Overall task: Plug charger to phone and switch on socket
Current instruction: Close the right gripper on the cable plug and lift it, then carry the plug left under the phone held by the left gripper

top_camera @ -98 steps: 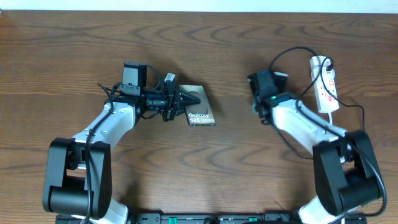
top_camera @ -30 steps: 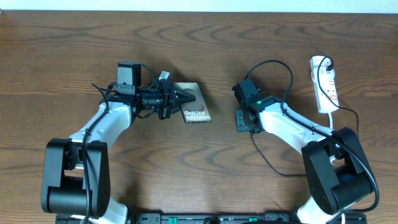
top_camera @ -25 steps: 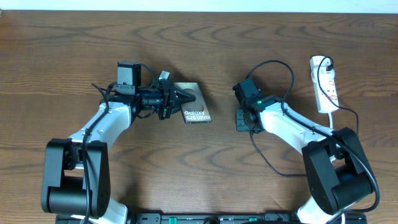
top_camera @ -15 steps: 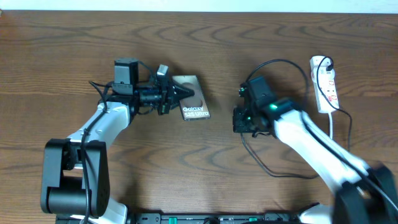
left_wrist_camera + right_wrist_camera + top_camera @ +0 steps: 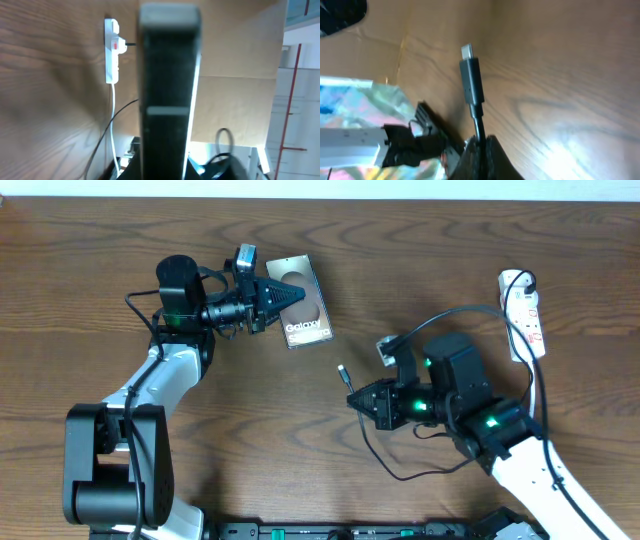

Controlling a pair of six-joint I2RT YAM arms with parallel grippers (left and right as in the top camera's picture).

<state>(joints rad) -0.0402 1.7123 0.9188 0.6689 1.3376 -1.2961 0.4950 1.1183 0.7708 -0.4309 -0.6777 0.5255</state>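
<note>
Right wrist: slim black charger [image 5: 471,82], rectangular plug body, small silvery tip.

Soft even light, phone [image 5: 169,100] blurred, table [image 5: 580,145] glare

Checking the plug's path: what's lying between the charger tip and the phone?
Nothing. In the overhead view, only bare table separates the charger tip from the phone.

Left wrist: phone [image 5: 169,100] blurred, lower end cut by frame. Overhead: socket [image 5: 524,305] switches too small to read. Right wrist: right gripper [image 5: 481,145] blurred, hiding charger [image 5: 471,80] cable.
</note>
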